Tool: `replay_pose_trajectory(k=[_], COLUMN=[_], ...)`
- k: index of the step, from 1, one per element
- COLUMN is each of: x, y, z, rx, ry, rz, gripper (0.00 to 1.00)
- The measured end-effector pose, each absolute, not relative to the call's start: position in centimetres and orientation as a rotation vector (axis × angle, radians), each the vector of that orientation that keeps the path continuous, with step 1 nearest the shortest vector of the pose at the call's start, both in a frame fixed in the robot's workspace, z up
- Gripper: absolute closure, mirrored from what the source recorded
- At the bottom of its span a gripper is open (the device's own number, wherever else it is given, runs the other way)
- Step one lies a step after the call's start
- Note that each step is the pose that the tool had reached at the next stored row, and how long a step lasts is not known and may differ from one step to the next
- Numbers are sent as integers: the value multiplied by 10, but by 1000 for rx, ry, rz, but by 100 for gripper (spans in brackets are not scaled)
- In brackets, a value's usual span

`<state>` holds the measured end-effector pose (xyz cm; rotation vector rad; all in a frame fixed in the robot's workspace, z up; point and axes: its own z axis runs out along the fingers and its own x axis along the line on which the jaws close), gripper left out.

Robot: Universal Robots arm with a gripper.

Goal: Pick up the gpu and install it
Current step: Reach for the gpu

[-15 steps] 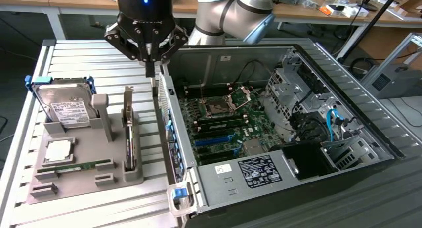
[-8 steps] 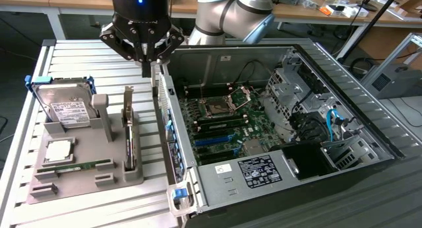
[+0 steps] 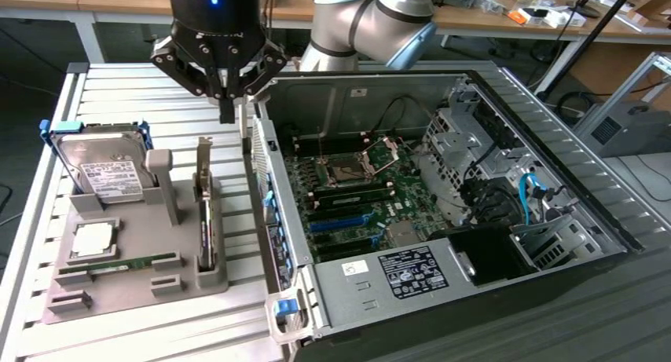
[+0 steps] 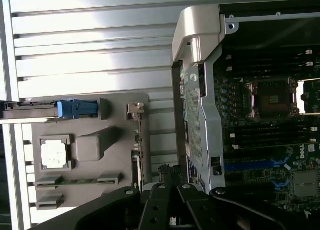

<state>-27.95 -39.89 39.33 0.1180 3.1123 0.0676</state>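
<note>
step: approach; gpu [image 3: 206, 217] not yet grasped (as I judge it)
gripper [image 3: 226, 111]: pressed together, empty, above gpu's far end
gpu: on edge in grey holder [image 3: 126, 287], toward the exterior view's left of case [image 3: 346, 95]
next needs: gripper parted, straddling card's top edge

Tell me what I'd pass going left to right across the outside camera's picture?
Hard drive → gpu standing in the grey tray → CPU socket inside the open computer case → blue cable.

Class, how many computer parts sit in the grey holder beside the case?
4: hard drive standing at the holder's far end, CPU lying flat before it, memory stick lying nearer the camera, gpu on edge along the side nearest the case. None seems hidden.
</note>
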Motion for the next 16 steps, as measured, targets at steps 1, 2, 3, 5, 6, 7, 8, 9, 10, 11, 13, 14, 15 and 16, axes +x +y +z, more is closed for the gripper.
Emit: replay_pose_trajectory(k=[1, 2, 3, 5, 6, 7, 8, 9, 10, 11, 13, 14, 15, 16], x=[-280, -281, -283, -285, -285, -286, -287, -288, -289, -290, -291, -292, -293, -295], y=[-399, -399, -399, -399, -399, -399, -399, -399, -399, -399, -399, -399, -399, -399], z=[393, 393, 393, 393, 393, 393, 393, 393, 393, 393, 393, 393, 393, 393], rx=[118, 118, 118, 118, 118, 118, 118, 118, 118, 118, 118, 118, 118, 118], ry=[3112, 3112, 3112, 3112, 3112, 3112, 3112, 3112, 3112, 3112, 3112, 3112, 3112, 3112], rz=[68, 68, 68, 68, 68, 68, 68, 68, 68, 68, 68, 68, 68, 68], gripper=[89, 89, 89, 89, 89, 89, 89, 89, 89, 89, 89, 89, 89, 89])
